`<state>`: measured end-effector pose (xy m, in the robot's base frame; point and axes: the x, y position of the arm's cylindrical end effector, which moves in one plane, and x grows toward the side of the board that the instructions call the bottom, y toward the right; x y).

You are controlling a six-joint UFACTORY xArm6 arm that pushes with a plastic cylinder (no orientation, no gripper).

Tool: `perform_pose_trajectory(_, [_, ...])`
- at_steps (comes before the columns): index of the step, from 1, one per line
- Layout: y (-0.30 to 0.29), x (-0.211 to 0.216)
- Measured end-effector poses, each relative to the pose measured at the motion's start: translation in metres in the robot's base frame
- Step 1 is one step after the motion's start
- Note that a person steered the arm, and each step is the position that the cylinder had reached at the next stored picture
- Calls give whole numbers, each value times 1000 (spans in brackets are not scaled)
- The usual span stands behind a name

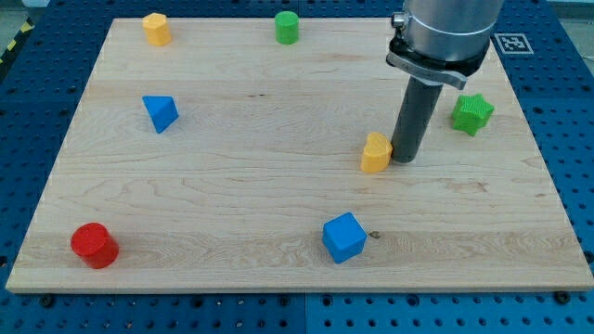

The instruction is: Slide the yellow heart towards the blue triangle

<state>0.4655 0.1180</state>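
Note:
The yellow heart (376,153) lies right of the board's middle. The blue triangle (160,112) lies at the view's left, far from the heart. My tip (405,160) stands just to the right of the yellow heart, touching or nearly touching its right side. The dark rod rises from there to the arm's grey body at the view's top right.
A yellow block (156,29) and a green cylinder (287,27) lie along the board's top edge. A green star (472,113) lies at the right, a blue cube (343,237) at the bottom middle, a red cylinder (94,246) at the bottom left.

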Motion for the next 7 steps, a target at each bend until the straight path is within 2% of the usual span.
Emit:
perform_pose_trajectory(2, [-44,15])
perform_pose_trajectory(7, [-172,13])
